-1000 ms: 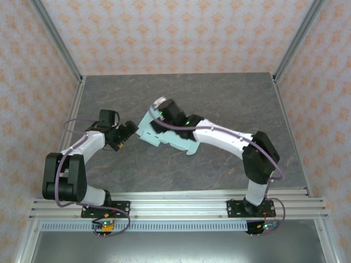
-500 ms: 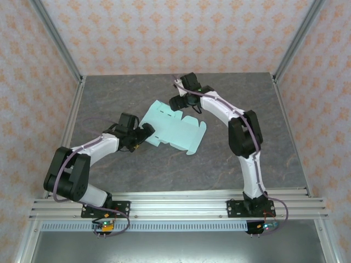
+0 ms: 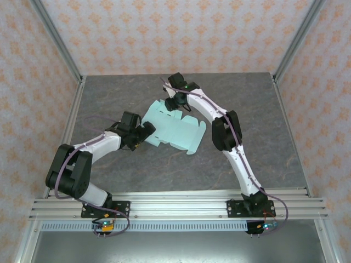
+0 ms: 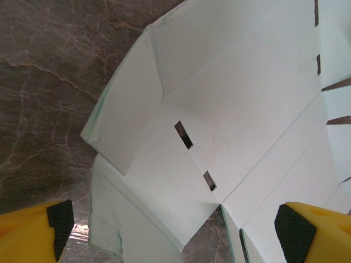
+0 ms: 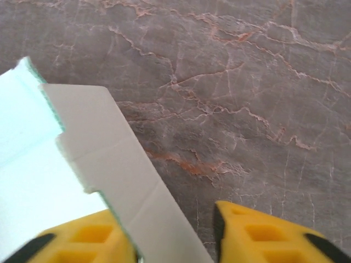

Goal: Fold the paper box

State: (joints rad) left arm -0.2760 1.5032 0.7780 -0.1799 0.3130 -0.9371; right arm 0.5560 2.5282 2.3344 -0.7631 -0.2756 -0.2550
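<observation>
You have the paper box [image 3: 176,129] lying unfolded mid-scene, your left gripper [image 4: 173,226] gaping wide and empty over its near-left edge, apparently to steady it, while your right gripper [image 5: 175,230] straddles a raised far flap [image 5: 118,181], half closed, grip unconfirmed.

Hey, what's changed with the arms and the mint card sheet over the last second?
The right arm swung off the paper box to its far side; the right gripper now straddles a far-edge flap, jaws not closed on it. The left gripper edged up to the near-left edge, open throughout. The sheet stayed roughly where it lay.
</observation>
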